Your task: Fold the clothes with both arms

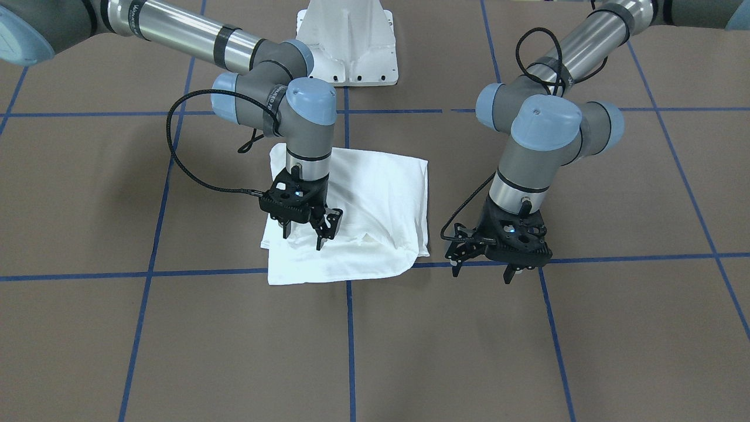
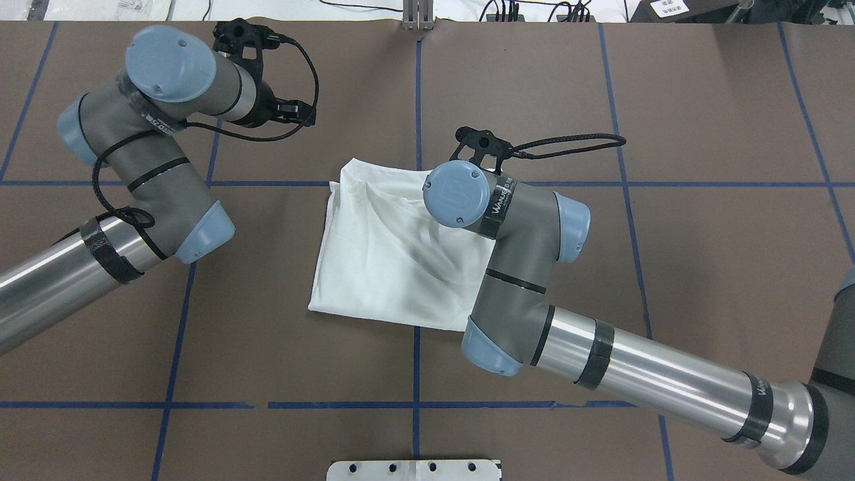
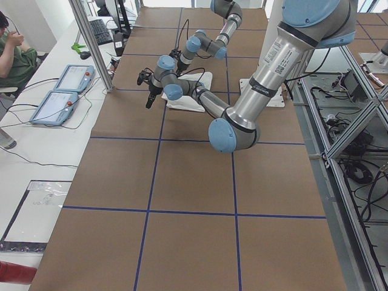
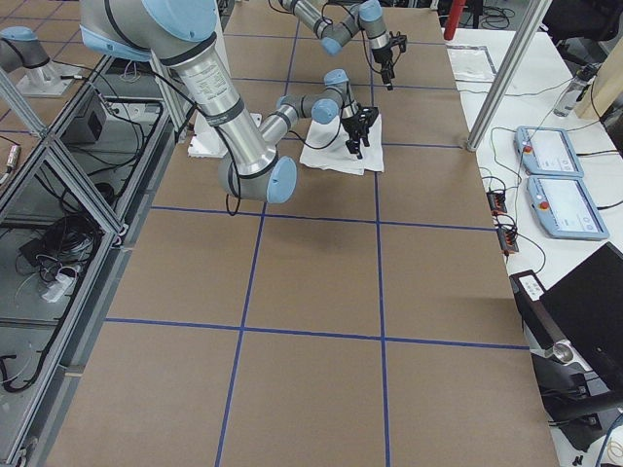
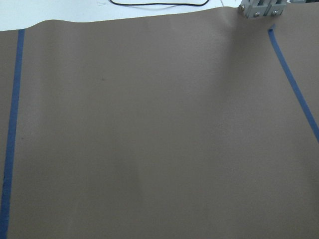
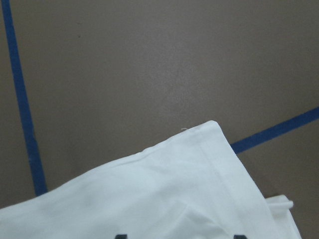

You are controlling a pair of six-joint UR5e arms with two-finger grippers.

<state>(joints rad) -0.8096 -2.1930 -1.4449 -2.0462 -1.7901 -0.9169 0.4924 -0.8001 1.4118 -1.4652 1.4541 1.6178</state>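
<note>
The folded T-shirt (image 1: 375, 199) lies nearly square in the middle of the surface (image 1: 586, 351). The right pincer (image 1: 306, 230) is released and stands directly over the shirt's far right part. The left pincer (image 1: 481, 271), also released, hangs just beside the shirt, so the right one is nearer.

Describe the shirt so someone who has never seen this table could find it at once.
On the brown table with its blue tape grid, look near the middle, in front of the white pedestal. The shirt is the folded white cloth lying under the right gripper; unlike the rigid pedestal, it is soft and wrinkled.
</note>
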